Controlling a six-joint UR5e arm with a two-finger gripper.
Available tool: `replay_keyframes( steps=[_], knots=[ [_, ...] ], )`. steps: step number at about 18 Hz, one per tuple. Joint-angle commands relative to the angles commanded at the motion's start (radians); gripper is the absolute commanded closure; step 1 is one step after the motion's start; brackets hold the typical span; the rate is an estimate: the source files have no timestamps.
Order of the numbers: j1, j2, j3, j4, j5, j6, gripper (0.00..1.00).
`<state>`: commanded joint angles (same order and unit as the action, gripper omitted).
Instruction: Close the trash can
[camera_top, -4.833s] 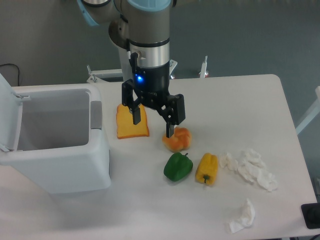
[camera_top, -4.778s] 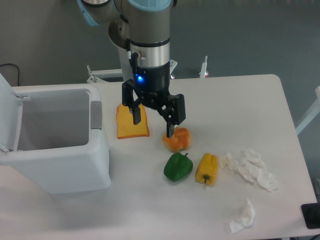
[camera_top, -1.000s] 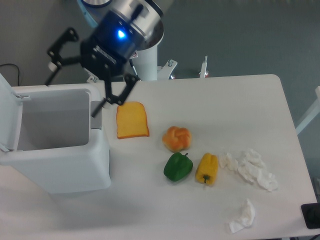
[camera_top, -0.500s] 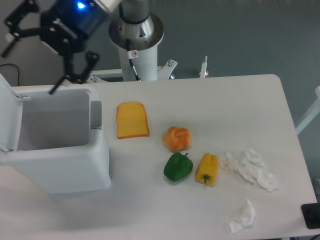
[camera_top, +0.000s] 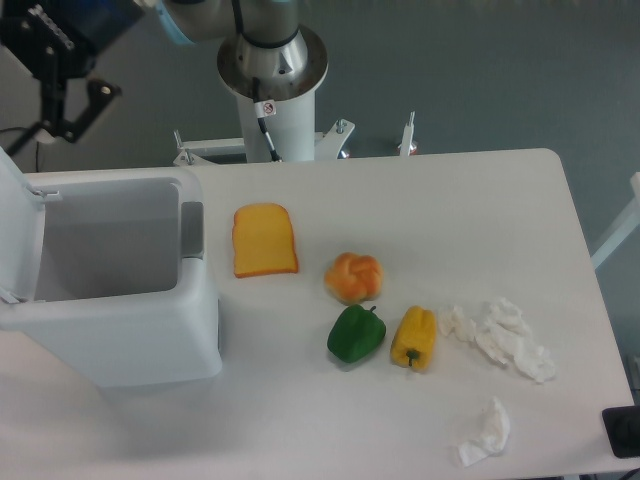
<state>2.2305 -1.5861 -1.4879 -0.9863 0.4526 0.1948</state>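
The trash can (camera_top: 130, 330) is a boxy white bin at the table's left side, and it stands open. Its white lid (camera_top: 14, 215) is swung up at the far left edge of the view. A grey latch strip (camera_top: 192, 230) runs along the right rim. My gripper (camera_top: 40, 70) hangs at the top left corner, above and behind the bin's back rim, partly cut off by the frame. One black finger (camera_top: 72, 112) shows, splayed out wide with nothing in it; the other is out of view.
To the right of the bin lie a toast slice (camera_top: 264, 240), an orange bun (camera_top: 354, 277), a green pepper (camera_top: 355, 334) and a yellow pepper (camera_top: 414, 338). Crumpled tissues (camera_top: 500, 335) lie further right, one (camera_top: 486, 432) near the front edge. The arm's base (camera_top: 272, 70) stands behind the table.
My gripper has swung from above the toast up and to the left, past the bin's back rim, into the top left corner. The bin and the food have not moved.
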Motion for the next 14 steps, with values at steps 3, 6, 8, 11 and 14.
replay_keyframes(
  steps=[3,6,8,11,14],
  knots=[
    [0.0,0.003,0.0,0.0,-0.046,0.0,0.0],
    [-0.005,0.008,0.011,0.0,-0.055,-0.002,0.0],
    [-0.012,0.008,0.009,0.0,-0.068,-0.002,0.0],
    [-0.023,-0.003,0.008,0.002,-0.081,0.011,0.0],
    [-0.026,-0.018,0.011,0.002,-0.121,0.006,0.0]
  ],
)
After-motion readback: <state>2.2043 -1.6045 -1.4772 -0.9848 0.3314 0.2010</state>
